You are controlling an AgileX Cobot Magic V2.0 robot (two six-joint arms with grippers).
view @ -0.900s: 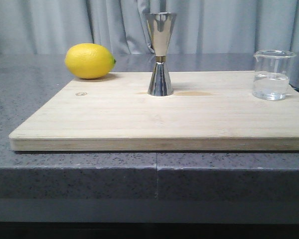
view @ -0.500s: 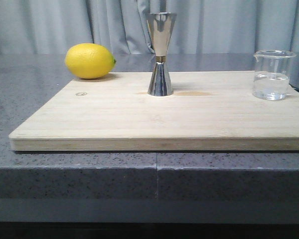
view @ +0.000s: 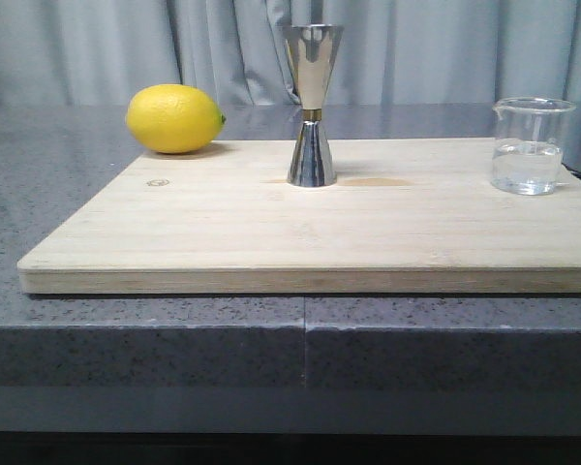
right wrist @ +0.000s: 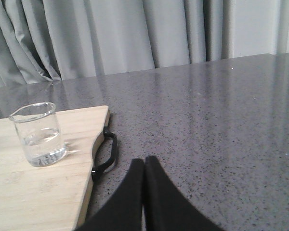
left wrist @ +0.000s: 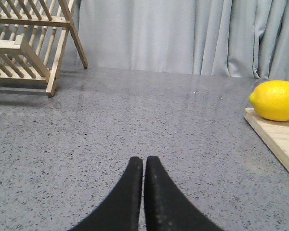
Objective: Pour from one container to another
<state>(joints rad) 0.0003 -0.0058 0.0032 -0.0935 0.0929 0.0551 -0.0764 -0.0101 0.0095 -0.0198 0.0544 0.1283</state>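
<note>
A small clear glass beaker (view: 531, 145) with a little clear liquid stands at the right end of the wooden board (view: 320, 232); the right wrist view shows the beaker (right wrist: 38, 140) too. The shiny steel jigger (view: 312, 105) stands upright at the board's far middle. My left gripper (left wrist: 143, 161) is shut and empty over the grey counter, left of the board. Off the board's right edge, my right gripper (right wrist: 144, 161) is shut and empty above the counter. Neither gripper appears in the front view.
A yellow lemon (view: 174, 118) lies at the board's far left corner, seen also as the lemon (left wrist: 275, 100) in the left wrist view. A wooden dish rack (left wrist: 29, 43) stands on the counter far left. A black loop handle (right wrist: 106, 154) hangs at the board's right edge.
</note>
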